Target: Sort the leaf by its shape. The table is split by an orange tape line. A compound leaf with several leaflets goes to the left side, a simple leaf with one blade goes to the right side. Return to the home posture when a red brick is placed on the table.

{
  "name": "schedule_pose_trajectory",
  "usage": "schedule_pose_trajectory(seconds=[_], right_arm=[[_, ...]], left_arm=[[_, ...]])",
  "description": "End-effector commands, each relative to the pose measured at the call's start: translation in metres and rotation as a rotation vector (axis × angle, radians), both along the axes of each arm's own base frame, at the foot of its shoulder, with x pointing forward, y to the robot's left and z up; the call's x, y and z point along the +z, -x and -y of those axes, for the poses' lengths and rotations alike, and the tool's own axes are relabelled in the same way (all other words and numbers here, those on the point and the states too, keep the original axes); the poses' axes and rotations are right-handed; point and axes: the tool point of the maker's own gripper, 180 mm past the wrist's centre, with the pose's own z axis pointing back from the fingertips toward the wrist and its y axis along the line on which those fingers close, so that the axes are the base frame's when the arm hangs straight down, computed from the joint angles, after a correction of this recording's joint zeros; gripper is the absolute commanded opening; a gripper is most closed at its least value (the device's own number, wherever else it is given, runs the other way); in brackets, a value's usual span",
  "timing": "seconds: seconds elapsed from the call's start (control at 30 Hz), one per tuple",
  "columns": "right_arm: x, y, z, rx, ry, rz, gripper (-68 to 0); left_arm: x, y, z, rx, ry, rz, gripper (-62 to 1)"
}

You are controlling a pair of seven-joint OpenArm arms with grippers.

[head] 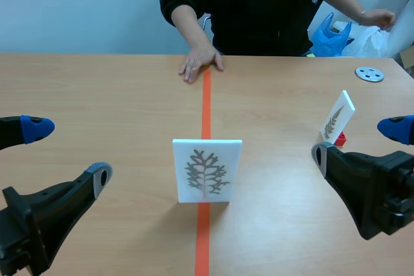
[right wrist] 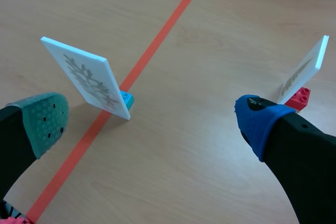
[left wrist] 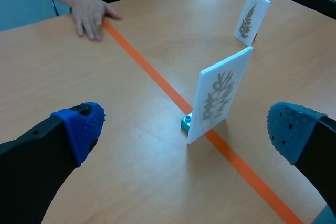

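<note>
Right now my left tool (head: pixel 68 152) and right tool (head: pixel 357 141) hang released and empty, the leaf card (head: pixel 207 171) stands unsorted on the orange tape line (head: pixel 206 101), and a fern card (head: pixel 337 117) sits on the right side.

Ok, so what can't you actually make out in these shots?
- Scene view: the middle card hides its blue base brick.
- Right wrist view: the far card stands nearly edge-on, so its leaf shape is unreadable there.
- Scene view: the red base brick under that far card is mostly hidden behind it.
</note>
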Motion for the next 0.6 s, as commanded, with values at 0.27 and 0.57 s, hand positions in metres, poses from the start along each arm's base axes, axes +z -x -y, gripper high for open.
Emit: schedule_pose_trajectory(seconds=[0.27, 0.57], right_arm=[[0.002, -0.003, -0.001, 0.008, 0.002, 0.007, 0.4], [0.000, -0.016, -0.004, 0.043, 0.062, 0.039, 0.4]], left_arm=[[0.010, 0.000, 0.005, -0.008, 0.023, 0.025, 1.4], [0.008, 0.000, 0.005, -0.009, 0.014, 0.013, 1.4]])
